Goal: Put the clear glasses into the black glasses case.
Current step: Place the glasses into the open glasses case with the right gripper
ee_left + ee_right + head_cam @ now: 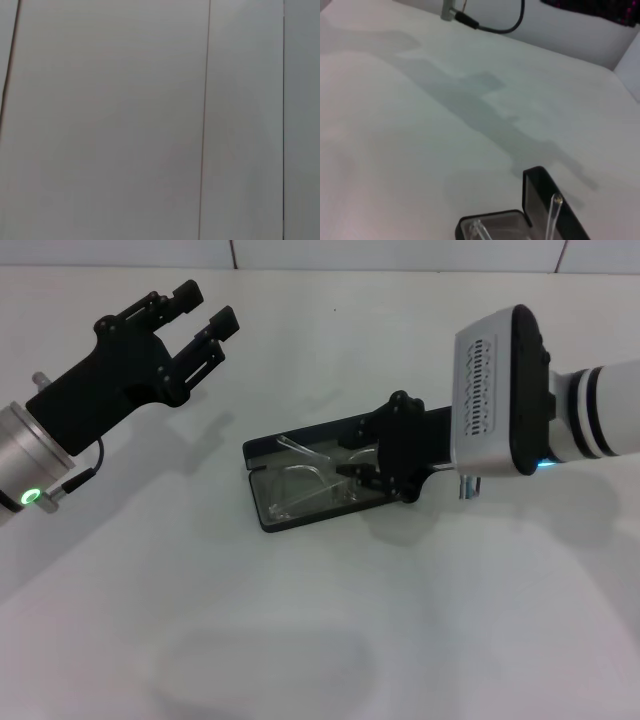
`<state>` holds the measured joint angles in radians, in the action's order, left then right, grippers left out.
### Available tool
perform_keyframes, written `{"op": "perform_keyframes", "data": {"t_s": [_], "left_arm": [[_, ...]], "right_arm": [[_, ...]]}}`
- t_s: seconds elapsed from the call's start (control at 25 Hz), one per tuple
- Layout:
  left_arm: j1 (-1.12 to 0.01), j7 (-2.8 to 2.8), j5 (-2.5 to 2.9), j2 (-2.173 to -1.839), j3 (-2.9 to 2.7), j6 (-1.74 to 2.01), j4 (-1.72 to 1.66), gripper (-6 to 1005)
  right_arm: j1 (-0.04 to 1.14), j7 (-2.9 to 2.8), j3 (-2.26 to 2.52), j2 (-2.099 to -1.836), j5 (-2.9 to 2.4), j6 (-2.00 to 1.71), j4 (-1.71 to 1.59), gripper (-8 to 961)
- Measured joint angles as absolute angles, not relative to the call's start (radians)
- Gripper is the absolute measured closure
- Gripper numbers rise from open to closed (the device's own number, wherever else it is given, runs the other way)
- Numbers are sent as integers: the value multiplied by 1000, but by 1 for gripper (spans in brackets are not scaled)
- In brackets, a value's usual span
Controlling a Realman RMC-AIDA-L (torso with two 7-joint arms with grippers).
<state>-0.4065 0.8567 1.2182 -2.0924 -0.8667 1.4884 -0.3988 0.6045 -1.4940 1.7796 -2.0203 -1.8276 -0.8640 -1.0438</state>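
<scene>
The black glasses case [258, 452] lies open at the table's middle, its lid folded back toward the far side. Inside it rest the clear glasses [300, 490], with one clear arm [292, 445] reaching over the lid. My right gripper [352, 453] is low over the case's right end, at the glasses. The right wrist view catches a corner of the case [536, 192] and a clear arm [553, 216] rising beside the lid. My left gripper [205, 312] hovers open and empty at the far left, well away from the case.
White tabletop [300, 640] all around, with a tiled wall [150, 120] behind it. The left arm's black cable [492, 27] shows at the far side in the right wrist view.
</scene>
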Motion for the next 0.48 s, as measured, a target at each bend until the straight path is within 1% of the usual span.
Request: {"op": "perform_keyframes", "data": {"t_s": [0.08, 0.28, 0.48], "left_arm": [[-407, 857, 1218, -2092, -867, 1488, -399, 475], [-407, 857, 1218, -2092, -867, 1489, -399, 475], [-415, 856, 1218, -2092, -867, 1489, -399, 475]], "right_arm": [[592, -1494, 1765, -2020, -1827, -876, -1062, 704], [557, -1467, 1740, -2022, -1824, -886, -1095, 711], [564, -1446, 1765, -2027, -1824, -878, -1081, 715]]}}
